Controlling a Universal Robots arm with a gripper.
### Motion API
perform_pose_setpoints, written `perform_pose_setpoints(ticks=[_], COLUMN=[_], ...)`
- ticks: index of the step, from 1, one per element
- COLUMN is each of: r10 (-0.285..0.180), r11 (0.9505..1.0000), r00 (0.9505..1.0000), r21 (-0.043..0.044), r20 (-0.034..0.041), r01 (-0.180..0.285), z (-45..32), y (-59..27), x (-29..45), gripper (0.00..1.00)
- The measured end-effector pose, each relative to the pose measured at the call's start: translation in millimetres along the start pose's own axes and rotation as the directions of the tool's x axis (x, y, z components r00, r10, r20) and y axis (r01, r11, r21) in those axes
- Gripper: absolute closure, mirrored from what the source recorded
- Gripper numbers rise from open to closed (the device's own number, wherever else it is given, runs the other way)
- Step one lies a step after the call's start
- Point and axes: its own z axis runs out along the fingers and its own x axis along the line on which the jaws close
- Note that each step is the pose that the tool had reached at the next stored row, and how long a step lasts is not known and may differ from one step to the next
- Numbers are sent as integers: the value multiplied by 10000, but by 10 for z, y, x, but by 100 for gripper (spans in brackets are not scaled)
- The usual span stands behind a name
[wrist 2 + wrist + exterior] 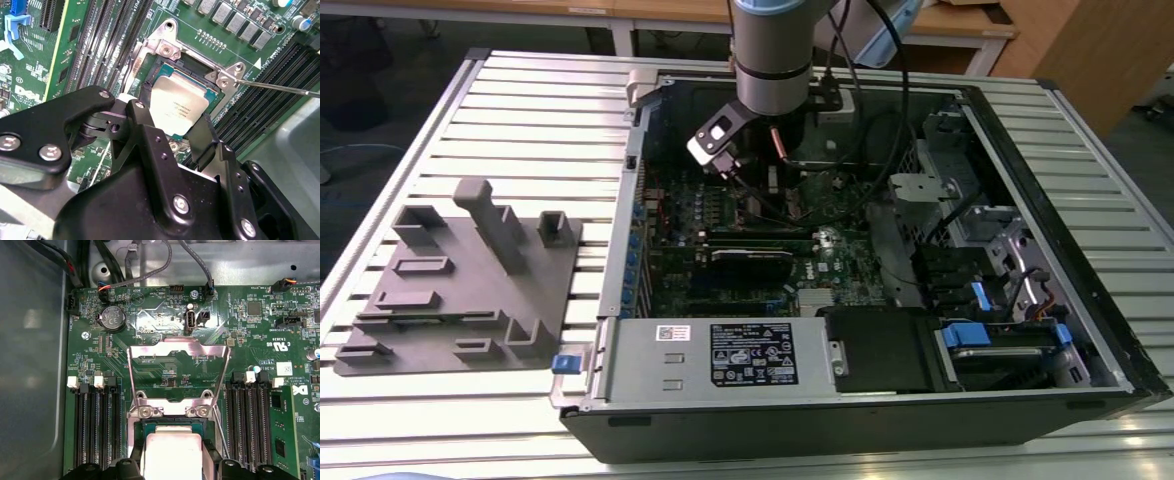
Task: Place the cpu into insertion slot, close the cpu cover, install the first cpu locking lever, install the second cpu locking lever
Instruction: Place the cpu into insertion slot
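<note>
Chip poised over its socket: the pincer (172, 116) grips the cpu (179, 104) by its edges, over the insertion slot (196, 66).
The cpu cover (175, 344) stands open; a tilted release could, I reckon, seat it crooked and damage the slot.

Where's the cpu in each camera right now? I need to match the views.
Exterior view: hidden under the gripper, above the green motherboard.
Second wrist view: the cpu sits in the socket area, clamped between the gripper fingers.
First wrist view: the cpu is held next to the hinge of the opened cover.
Shared landmark: the gripper.
</note>
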Motion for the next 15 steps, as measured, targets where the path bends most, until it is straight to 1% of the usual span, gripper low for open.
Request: perform_pose_setpoints(ticks=[12,14,15], r10=[0,2,1], r11=[10000,10000,10000], r00=[10000,10000,10000], r21=[1,-7,-3], r20=[-2,-16,-10], r01=[0,-2,-1], z=[6,-3,-16], y=[-1,2,2], x=[0,3,2], gripper=[46,46,46])
